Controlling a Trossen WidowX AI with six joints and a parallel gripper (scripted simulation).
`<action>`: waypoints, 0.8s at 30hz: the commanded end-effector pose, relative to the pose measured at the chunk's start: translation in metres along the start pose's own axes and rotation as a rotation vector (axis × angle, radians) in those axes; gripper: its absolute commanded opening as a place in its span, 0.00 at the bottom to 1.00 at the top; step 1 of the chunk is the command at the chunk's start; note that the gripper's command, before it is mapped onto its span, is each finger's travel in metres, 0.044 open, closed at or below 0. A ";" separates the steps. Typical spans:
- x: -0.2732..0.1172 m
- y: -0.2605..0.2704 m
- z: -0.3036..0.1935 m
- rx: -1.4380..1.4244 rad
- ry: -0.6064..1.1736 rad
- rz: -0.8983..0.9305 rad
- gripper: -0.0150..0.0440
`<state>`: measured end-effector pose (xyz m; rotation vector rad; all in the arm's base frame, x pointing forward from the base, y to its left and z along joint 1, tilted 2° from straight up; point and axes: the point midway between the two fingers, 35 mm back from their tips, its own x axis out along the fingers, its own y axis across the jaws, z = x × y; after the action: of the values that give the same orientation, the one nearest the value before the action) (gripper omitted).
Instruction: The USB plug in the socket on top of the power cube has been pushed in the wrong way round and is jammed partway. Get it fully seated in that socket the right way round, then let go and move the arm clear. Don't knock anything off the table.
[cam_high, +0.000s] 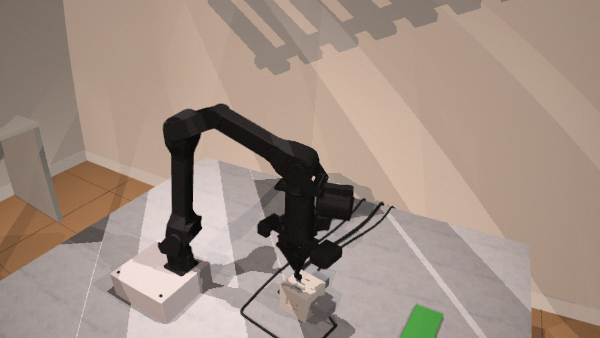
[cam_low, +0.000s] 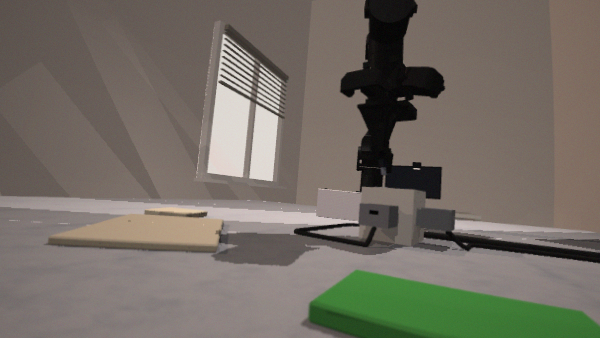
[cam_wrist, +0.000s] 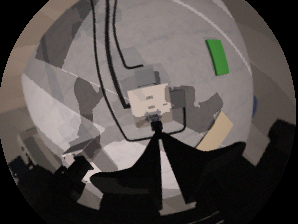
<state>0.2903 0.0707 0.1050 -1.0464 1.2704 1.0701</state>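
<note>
The cream power cube (cam_high: 294, 304) (cam_low: 411, 220) (cam_wrist: 162, 93) stands upright on the table, with small slots showing in its top in the wrist view. My gripper (cam_high: 298, 275) (cam_low: 376, 162) (cam_wrist: 158, 135) points down over the cube's top and is shut on the USB plug. The plug (cam_low: 384, 171) (cam_wrist: 153, 118) is small, with a grey metal end below the fingertips. In the exterior view no gap shows between it and the cube's top, and whether it is out of the socket cannot be told. Its way round cannot be told, and the fingertips hide part of it.
Grey plugs (cam_low: 378, 216) (cam_low: 435, 220) stick out of the cube's sides. Black cables run around it and away behind. A green block (cam_high: 422, 322) (cam_low: 440, 305) (cam_wrist: 218, 57) and a tan board (cam_low: 145, 232) (cam_wrist: 216, 131) lie apart from it. The white arm base (cam_high: 155, 285) stands behind.
</note>
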 end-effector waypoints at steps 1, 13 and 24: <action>0.000 0.000 0.000 0.062 0.001 0.001 0.25; 0.000 0.000 0.000 0.385 0.001 0.002 0.25; 0.000 0.000 0.000 0.673 0.001 0.001 0.25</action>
<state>0.2902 0.0707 0.1049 -0.5903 1.4638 0.6239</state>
